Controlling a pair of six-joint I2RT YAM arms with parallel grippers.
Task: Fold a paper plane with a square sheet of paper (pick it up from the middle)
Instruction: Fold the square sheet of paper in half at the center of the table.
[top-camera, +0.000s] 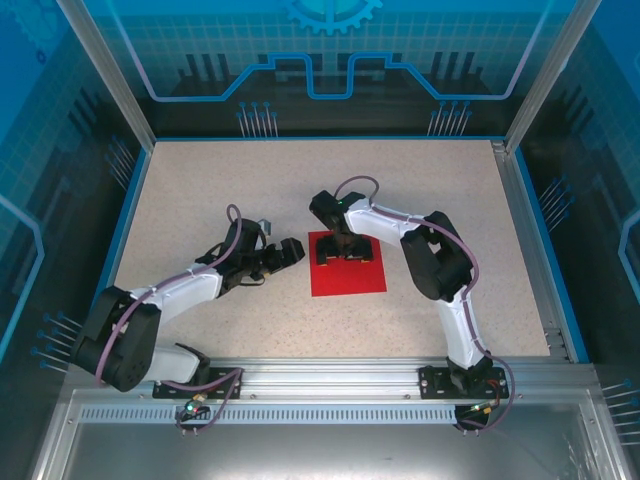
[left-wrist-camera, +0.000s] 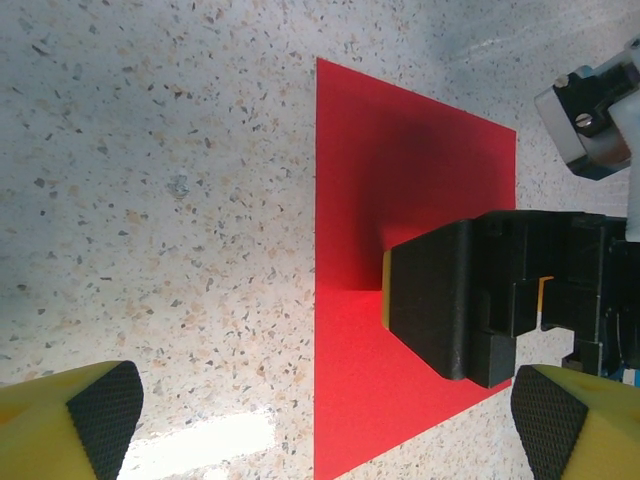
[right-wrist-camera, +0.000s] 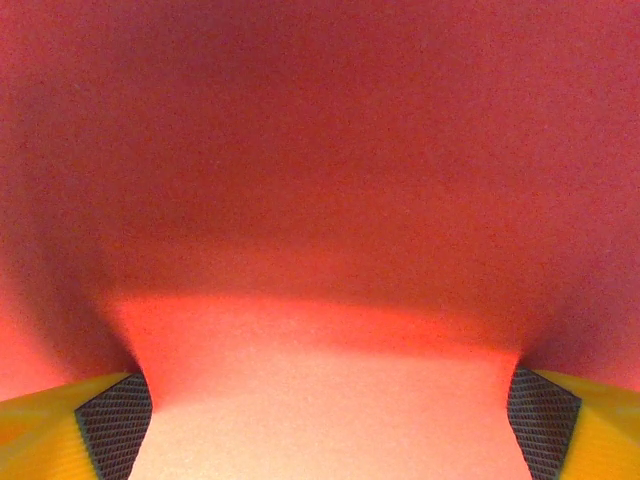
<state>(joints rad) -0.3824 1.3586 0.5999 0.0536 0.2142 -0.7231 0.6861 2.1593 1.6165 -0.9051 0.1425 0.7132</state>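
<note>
The square sheet of paper (top-camera: 349, 277) lies flat and bright red on the speckled table, near its middle. My right gripper (top-camera: 347, 252) points straight down onto the sheet's far half, with its fingertips resting on the paper. In the right wrist view the two pads (right-wrist-camera: 115, 425) stand wide apart and the paper (right-wrist-camera: 320, 150) lies flat between them. My left gripper (top-camera: 291, 250) hovers open just left of the sheet. Its wrist view shows the sheet (left-wrist-camera: 400, 160) and the black finger (left-wrist-camera: 430, 300) of the right gripper on it.
Bare speckled tabletop (top-camera: 200, 190) surrounds the sheet on all sides. Blue rails and clear walls (top-camera: 130, 190) bound the table. A metal rail (top-camera: 330, 375) with both arm bases runs along the near edge.
</note>
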